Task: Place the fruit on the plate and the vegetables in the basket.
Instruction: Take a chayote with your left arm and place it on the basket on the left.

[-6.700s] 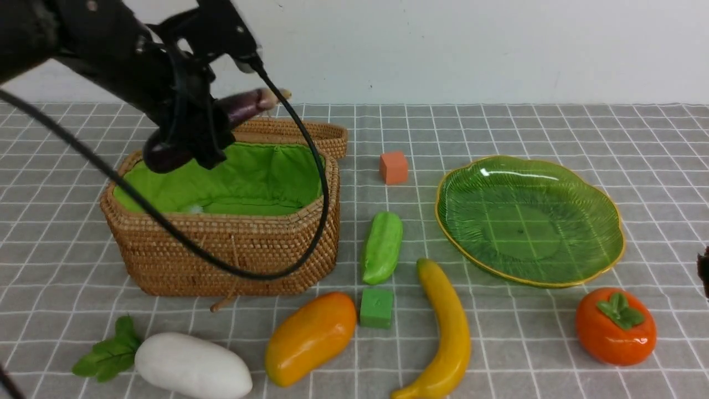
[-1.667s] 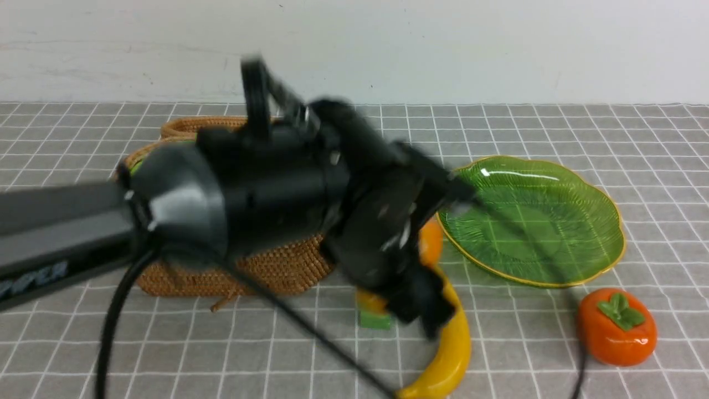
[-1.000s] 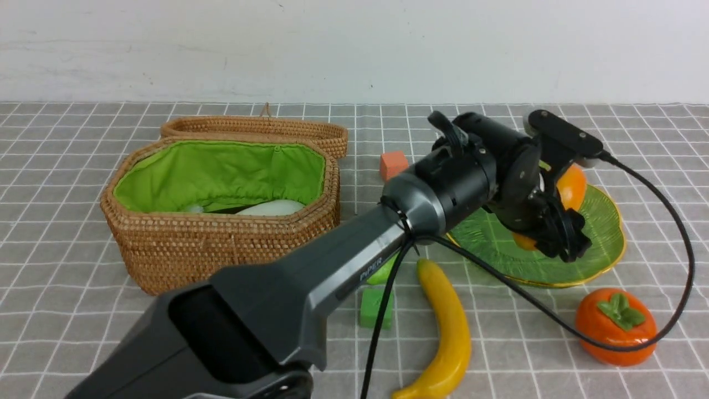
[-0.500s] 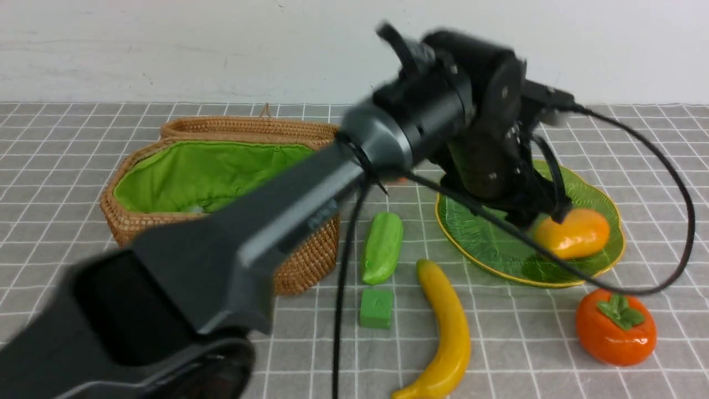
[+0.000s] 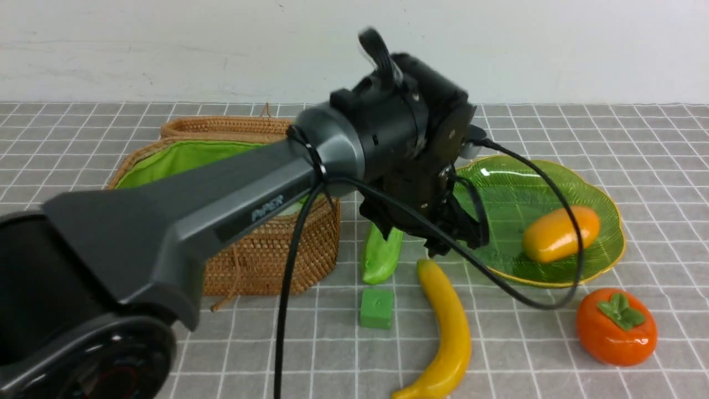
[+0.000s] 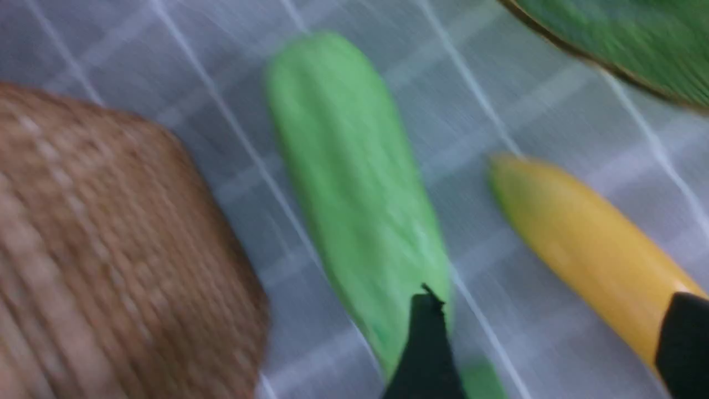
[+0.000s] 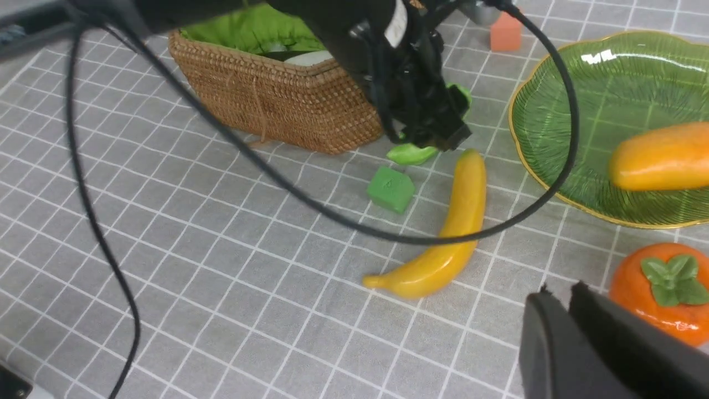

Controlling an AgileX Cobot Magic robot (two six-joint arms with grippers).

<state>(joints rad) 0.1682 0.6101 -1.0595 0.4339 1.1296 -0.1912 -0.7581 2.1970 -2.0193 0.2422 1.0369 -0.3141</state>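
The mango [image 5: 559, 234] lies on the green plate [image 5: 515, 183]. On the cloth lie the banana [image 5: 448, 327] and the persimmon [image 5: 616, 327]. The light green cucumber [image 5: 382, 252] rests beside the wicker basket [image 5: 260, 260], where the white radish [image 7: 310, 57] shows inside. My left gripper [image 5: 457, 241] hovers over the cucumber [image 6: 360, 194] and the banana's tip [image 6: 587, 249]. It is open [image 6: 554, 343], with bare cloth between its fingers [image 6: 424, 349]. My right gripper [image 7: 559, 293] is shut and empty, held high. It is out of the front view.
A small green cube [image 5: 376, 307] sits between the cucumber and the banana. A small orange cube [image 7: 505, 34] stands left of the plate [image 7: 609, 83]. The left arm and its cable [image 5: 288, 288] cross in front of the basket.
The left gripper let go of the mango on the plate. It then swung back left and down, over the cucumber and the banana's tip.
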